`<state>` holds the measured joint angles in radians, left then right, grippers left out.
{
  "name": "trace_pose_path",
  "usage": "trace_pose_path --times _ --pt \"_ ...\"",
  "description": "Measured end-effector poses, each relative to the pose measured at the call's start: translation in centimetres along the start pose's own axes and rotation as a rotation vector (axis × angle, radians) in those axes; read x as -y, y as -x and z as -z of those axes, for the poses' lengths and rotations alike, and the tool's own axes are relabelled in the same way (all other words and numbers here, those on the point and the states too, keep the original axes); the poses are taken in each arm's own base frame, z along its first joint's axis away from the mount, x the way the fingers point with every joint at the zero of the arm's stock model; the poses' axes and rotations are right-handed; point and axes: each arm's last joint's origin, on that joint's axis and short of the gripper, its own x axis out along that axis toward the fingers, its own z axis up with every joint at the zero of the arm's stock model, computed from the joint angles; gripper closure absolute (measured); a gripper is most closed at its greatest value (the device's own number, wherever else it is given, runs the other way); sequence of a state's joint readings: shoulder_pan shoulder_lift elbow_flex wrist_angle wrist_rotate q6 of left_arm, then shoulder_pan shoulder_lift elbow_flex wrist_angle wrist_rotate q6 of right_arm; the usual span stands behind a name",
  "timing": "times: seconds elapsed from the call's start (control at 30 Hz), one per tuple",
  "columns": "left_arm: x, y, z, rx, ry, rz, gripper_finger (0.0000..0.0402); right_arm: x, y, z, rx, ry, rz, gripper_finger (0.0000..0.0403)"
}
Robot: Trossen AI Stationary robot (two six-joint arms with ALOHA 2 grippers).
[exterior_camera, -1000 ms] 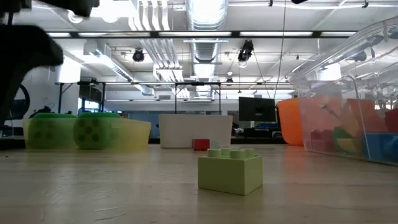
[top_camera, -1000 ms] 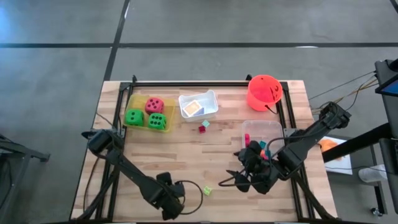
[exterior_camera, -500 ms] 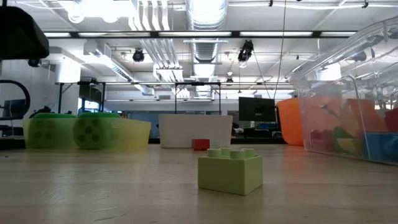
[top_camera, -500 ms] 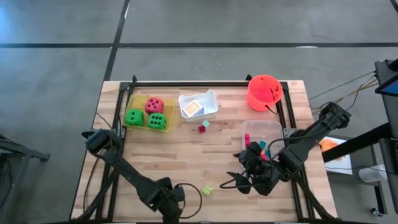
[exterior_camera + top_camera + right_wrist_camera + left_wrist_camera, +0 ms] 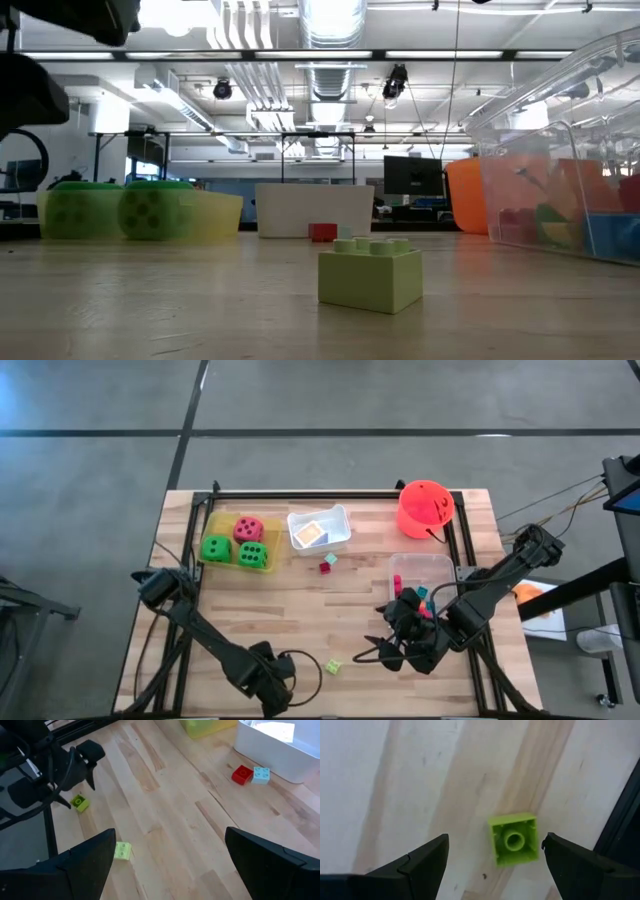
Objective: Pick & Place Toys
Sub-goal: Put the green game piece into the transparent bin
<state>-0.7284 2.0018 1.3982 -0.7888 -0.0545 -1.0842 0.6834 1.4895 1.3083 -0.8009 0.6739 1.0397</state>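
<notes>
A light green brick [image 5: 514, 840] lies on the table with its hollow underside up, near the front edge. My left gripper [image 5: 495, 845] hangs open above it, pointing down, one finger on either side and clear of it. The right wrist view shows that gripper [image 5: 82, 767] over the brick [image 5: 78, 802]. A second light green brick [image 5: 333, 665] sits studs up to its right. My right gripper [image 5: 385, 650] waits open above the table, right of that brick. Three dice [image 5: 238, 542] sit in the yellow tray [image 5: 212, 525].
A white tray [image 5: 340, 520] holds a card. A red brick [image 5: 326, 567] and a blue brick [image 5: 331, 558] lie before it. A clear tray [image 5: 440, 565] with bricks stands right, an orange bucket [image 5: 425, 508] far right. Black frame rails [image 5: 195, 550] line the table's edges.
My left gripper has rolled a little about its own axis and shifted slightly over the upturned green brick, staying open. The bricks have not moved.
</notes>
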Motion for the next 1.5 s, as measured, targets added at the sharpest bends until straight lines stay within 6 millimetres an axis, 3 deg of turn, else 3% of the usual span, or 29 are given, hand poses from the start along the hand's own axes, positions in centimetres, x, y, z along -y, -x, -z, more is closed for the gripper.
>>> trace_pose_path --times 0.47,0.97,1.17,1.33,1.5 --pt "-1.1 -1.8 0.8 -0.015 0.025 0.0 0.0095 0.0 0.0 0.0 0.001 -0.002 -0.002 0.0034" --pt "-0.8 -1.9 0.6 0.009 -0.038 0.039 0.0281 -0.5 -0.9 0.5 -0.003 0.032 0.007 0.0034" --pt "-0.7 -1.6 0.6 -0.008 -0.039 0.052 0.0283 -1.0 -1.8 1.1 -0.003 0.074 0.022 0.0034" --pt "-0.3 1.0 0.2 0.04 -0.036 0.12 0.0283 -2.2 -2.3 1.4 0.077 0.236 0.004 0.0034" --pt "-0.4 6.3 0.2 0.239 -0.028 0.177 0.0283 -3.6 -1.6 1.8 0.223 0.379 0.018 0.0034"
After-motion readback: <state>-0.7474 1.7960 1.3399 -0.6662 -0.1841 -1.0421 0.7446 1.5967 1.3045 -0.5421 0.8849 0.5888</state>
